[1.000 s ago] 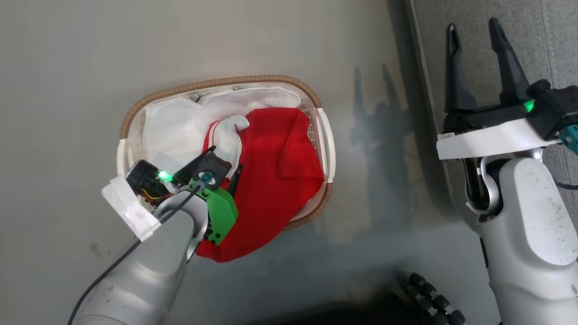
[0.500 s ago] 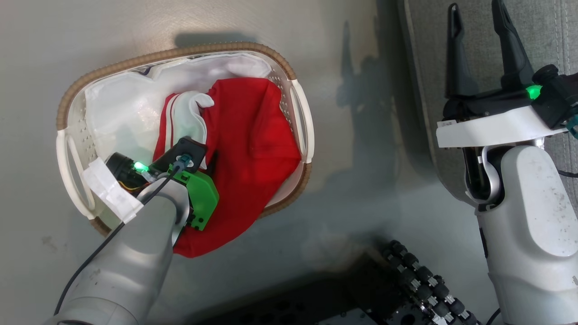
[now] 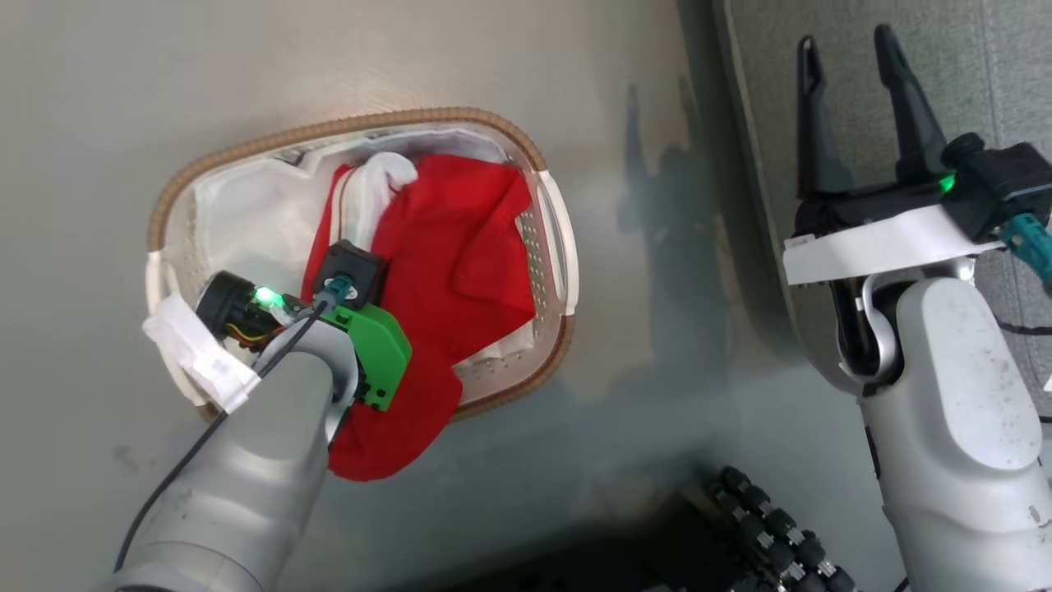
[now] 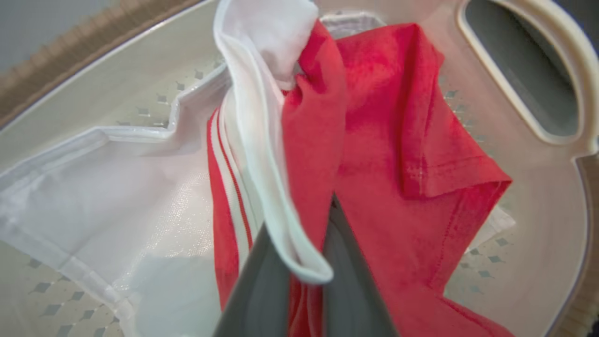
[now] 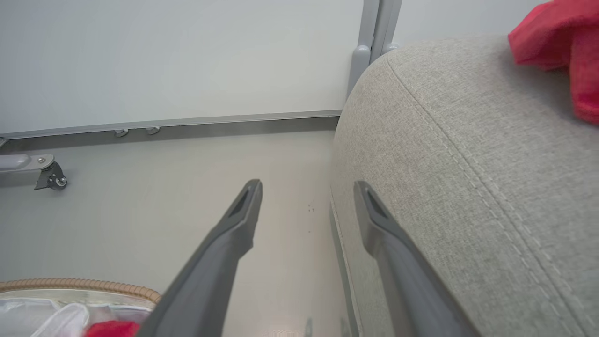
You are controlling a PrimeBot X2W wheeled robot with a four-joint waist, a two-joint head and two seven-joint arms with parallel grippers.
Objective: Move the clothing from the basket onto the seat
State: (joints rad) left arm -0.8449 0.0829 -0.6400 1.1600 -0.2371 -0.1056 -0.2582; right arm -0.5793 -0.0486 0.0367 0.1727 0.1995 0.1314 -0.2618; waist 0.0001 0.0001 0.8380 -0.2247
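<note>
Snapped shut since a second ago, the left gripper (image 4: 302,220) pinches the clothing (image 3: 460,247) by its white-trimmed fold inside the basket (image 3: 329,130); the seat (image 5: 468,140) lies well to its right, by the spread right gripper (image 3: 846,41).

Red clothing (image 3: 468,247) with white trim lies bunched in the right half of the oval white basket (image 3: 345,127), one end spilling over its brown woven rim. Another red piece (image 5: 557,51) rests on the grey fabric seat (image 5: 468,164).
</note>
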